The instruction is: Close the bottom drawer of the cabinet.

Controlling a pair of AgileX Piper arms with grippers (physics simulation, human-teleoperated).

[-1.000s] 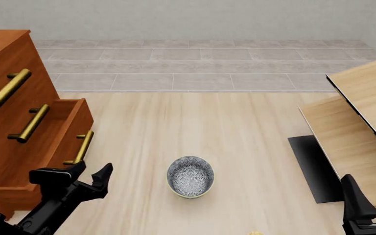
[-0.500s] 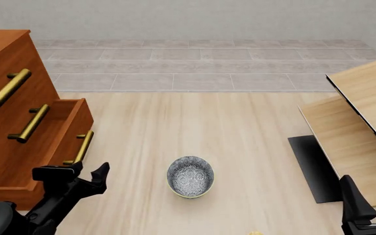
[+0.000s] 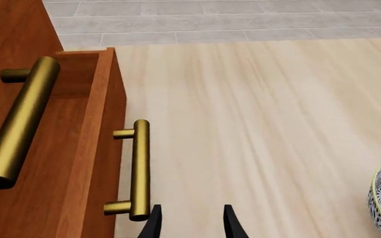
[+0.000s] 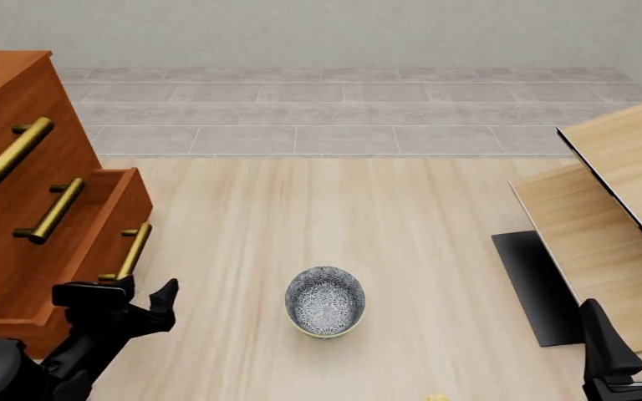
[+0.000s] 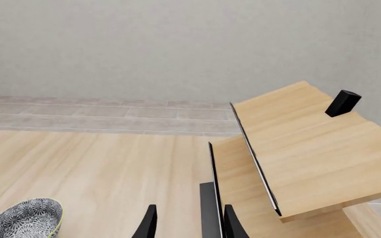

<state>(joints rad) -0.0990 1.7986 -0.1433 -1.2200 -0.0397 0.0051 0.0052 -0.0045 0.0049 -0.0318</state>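
Your left gripper (image 4: 134,295) sits lower left of the front view, fingers apart, holding nothing, just beside the near end of the brass handle (image 4: 129,252) on the bottom drawer (image 4: 89,238). That drawer juts out partway from the cabinet (image 4: 9,167) at the left edge. Your right gripper (image 5: 185,223) is at the lower right corner, fingers apart and empty, near the pale slanted panels (image 4: 622,209). The speckled bowl (image 4: 324,301) rests on the table (image 4: 410,234), lower centre, apart from both.

Speckled bowl (image 4: 324,302), slanted panels (image 4: 617,209)
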